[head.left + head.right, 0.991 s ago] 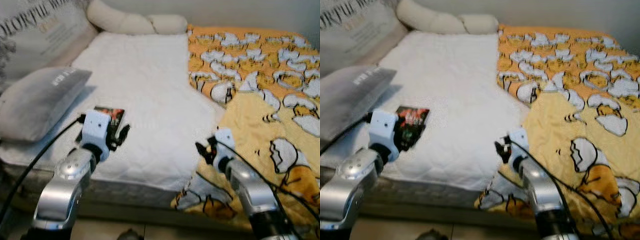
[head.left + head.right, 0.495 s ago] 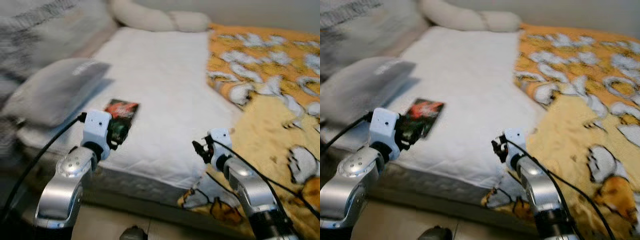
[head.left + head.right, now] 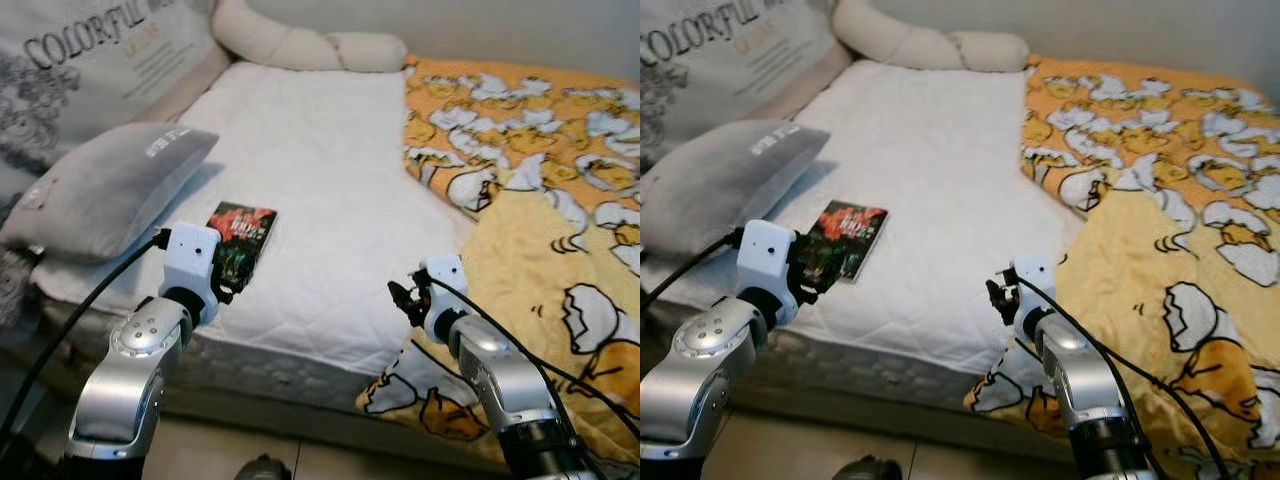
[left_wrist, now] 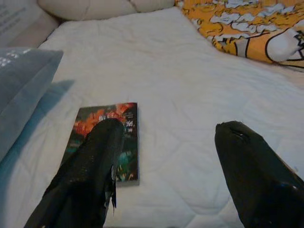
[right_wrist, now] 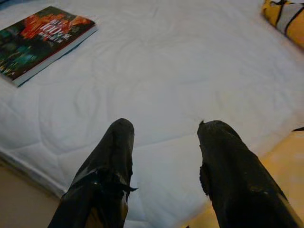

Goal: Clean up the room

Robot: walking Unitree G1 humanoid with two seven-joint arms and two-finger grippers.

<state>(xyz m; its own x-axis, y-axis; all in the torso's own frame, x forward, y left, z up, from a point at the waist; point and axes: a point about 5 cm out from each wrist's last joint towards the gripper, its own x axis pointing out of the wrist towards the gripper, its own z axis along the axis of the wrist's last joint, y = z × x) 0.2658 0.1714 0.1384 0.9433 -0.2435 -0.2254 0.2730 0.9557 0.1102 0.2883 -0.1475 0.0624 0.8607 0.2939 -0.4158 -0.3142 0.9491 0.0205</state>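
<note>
Now my left gripper [image 4: 164,156] hangs open high up and short of the book [image 3: 238,240] lying flat on the white bed [image 3: 330,180] beside the gray pillow [image 3: 105,195], and my right gripper [image 5: 164,152] is open too.

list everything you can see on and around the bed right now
book: 1, dark cover with red and green, flat on the white mattress near its front edge
grey pillow: 1, left of the book
printed cushion: 1, pale with dark lettering, far left
cream bolster: 1, head of the bed
blanket: 1, orange-yellow cartoon print, right half of the bed
mattress: 1, white quilted
left tool: open, just before the book
right tool: open, over the mattress edge
</note>
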